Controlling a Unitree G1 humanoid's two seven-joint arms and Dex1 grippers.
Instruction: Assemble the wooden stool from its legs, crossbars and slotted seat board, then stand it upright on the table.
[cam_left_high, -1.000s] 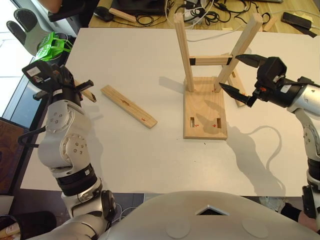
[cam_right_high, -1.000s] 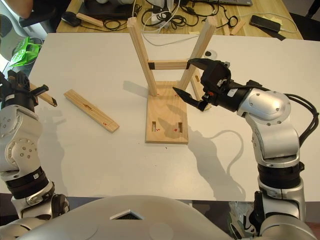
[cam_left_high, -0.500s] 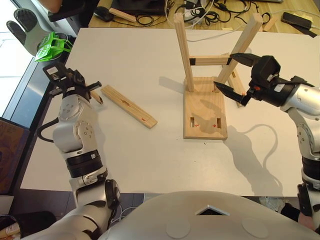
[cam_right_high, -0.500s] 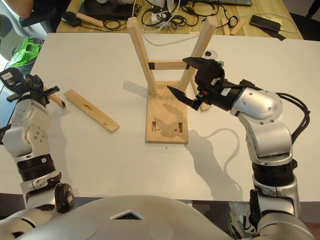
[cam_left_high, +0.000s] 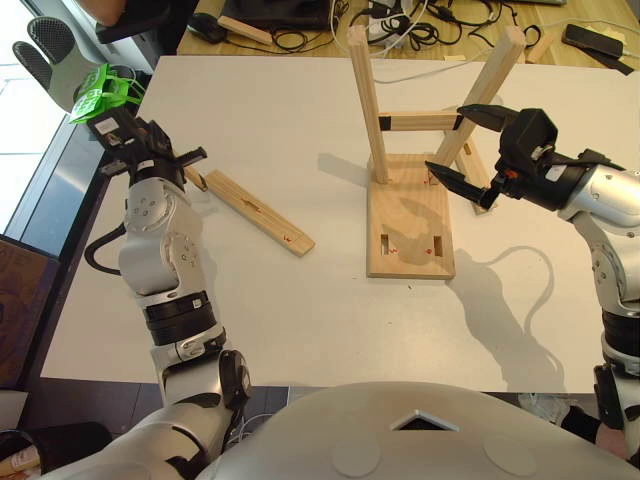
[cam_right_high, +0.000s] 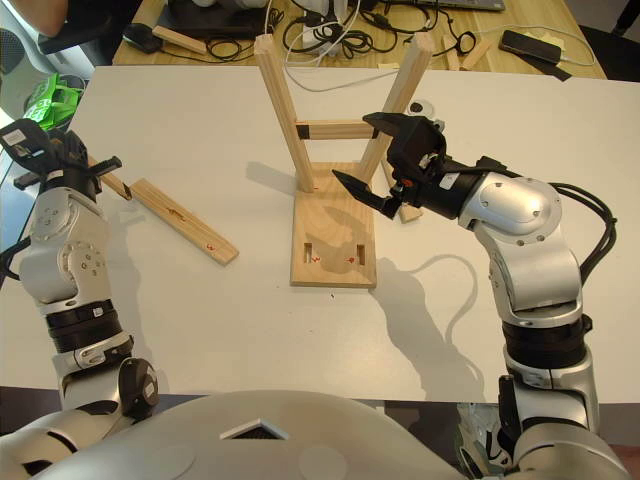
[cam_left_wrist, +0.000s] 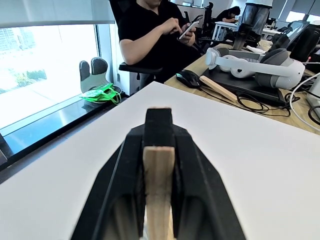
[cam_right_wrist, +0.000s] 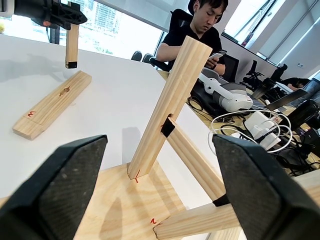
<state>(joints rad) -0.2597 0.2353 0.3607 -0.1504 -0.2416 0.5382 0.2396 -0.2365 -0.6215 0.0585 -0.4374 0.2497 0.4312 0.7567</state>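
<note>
1. Left hand (cam_left_wrist: 159, 135): clamped on a short crossbar (cam_left_wrist: 158, 195), held clear of the surface (cam_left_high: 250, 320), dark end down.
2. Loose leg (cam_left_high: 257, 212): flat on the surface, below and just beside the left hand. One end lies near the crossbar. The long axis runs diagonally away from that hand toward the seat board (cam_left_high: 410, 235). The left hand is the nearer one.
3. Right hand (cam_left_high: 447, 137): fingers wide apart, straddling the right leg (cam_left_high: 490, 80) without contact.
4. Seat board: flat, below the right hand. The right leg and left leg (cam_left_high: 366, 90) stand in it. The two slots (cam_left_high: 385, 243) at its near end are empty.
5. Judgement: the next move seats the held crossbar in the loose leg's socket (cam_left_high: 250, 205), so approach square to the leg's long axis.
</note>
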